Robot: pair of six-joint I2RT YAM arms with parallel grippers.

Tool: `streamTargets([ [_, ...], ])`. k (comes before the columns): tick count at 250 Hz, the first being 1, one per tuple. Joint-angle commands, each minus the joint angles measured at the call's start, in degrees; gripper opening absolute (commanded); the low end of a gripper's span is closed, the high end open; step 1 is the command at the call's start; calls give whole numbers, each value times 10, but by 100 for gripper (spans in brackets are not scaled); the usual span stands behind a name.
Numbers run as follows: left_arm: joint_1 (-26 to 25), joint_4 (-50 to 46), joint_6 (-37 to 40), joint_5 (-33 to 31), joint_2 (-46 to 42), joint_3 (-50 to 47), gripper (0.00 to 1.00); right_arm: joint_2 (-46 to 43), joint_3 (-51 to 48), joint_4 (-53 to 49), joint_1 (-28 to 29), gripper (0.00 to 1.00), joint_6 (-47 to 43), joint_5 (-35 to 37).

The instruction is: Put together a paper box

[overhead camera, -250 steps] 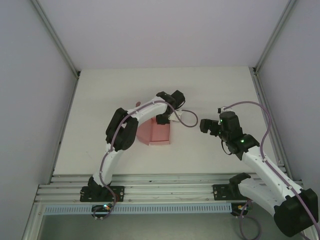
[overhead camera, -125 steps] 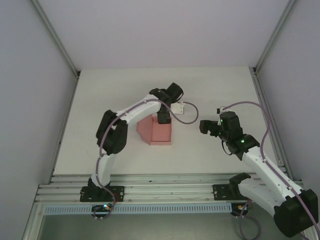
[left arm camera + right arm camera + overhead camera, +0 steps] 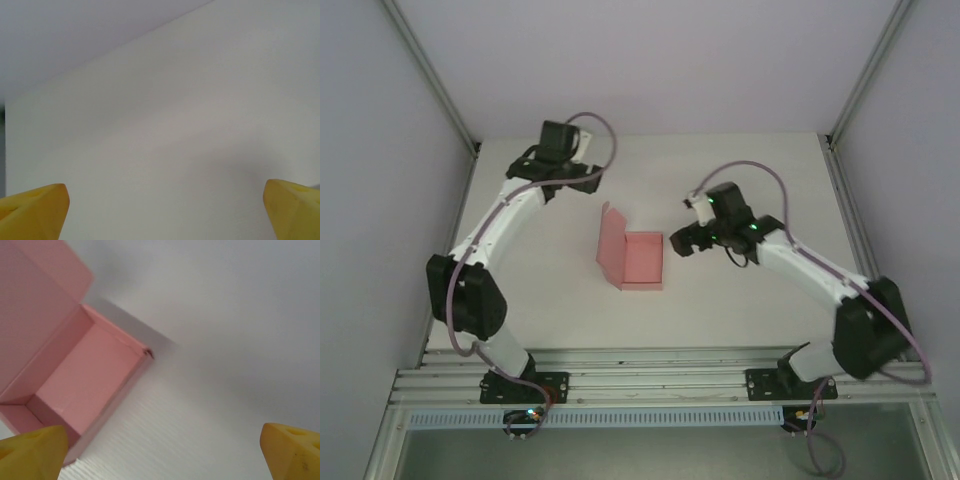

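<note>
Currently in hand: the closing of the lid, as I judge it. The body of the paper box (image 3: 638,262) is already looking folded into a tray, and only its lid flap (image 3: 610,235) is standing open.
Place of the box: it is sitting near the middle of the counter (image 3: 740,310), between the two arms. The lid flap is rising along its left side.
Left side: the left end effector (image 3: 165,210) is hanging over the far left part of the counter, well apart from the box. Its yellow fingers (image 3: 35,210) are standing wide apart and are holding nothing.
Right side: the right end effector (image 3: 162,452) is hovering just to the right of the box, also spread wide with nothing between its jaws. Its wrist camera is looking down into the pink inside of the tray.
Next move: probably one arm is needing to push the lid flap over to the right, onto the tray. The other is needing to steady the thin card so that the box is not sliding on the counter.
</note>
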Motion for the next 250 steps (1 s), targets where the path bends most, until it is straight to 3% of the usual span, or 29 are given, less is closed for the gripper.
streamTargets([
  [1, 34, -31, -174, 2, -50, -74, 100, 92, 81, -66, 36, 100, -132, -44],
  [49, 86, 7, -228, 9, -142, -210, 100, 249, 237, -112, 55, 97, -184, -54],
  [81, 90, 0, -226, 5, -166, -240, 100, 335, 331, -179, 58, 84, -201, -57],
  [99, 90, -2, -225, 0, -170, -249, 100, 365, 357, -192, 60, 70, -201, -57],
  [164, 94, 0, -225, 7, -167, -259, 100, 409, 380, -158, 61, 41, -160, -6],
  [203, 95, -12, -230, -15, -169, -257, 100, 413, 378, -140, 63, 15, -135, 24],
  [226, 95, -18, -235, -26, -168, -256, 100, 397, 359, -123, 66, 8, -99, 53],
  [250, 95, -18, -243, -28, -171, -254, 100, 373, 323, -112, 74, 7, -10, 157],
])
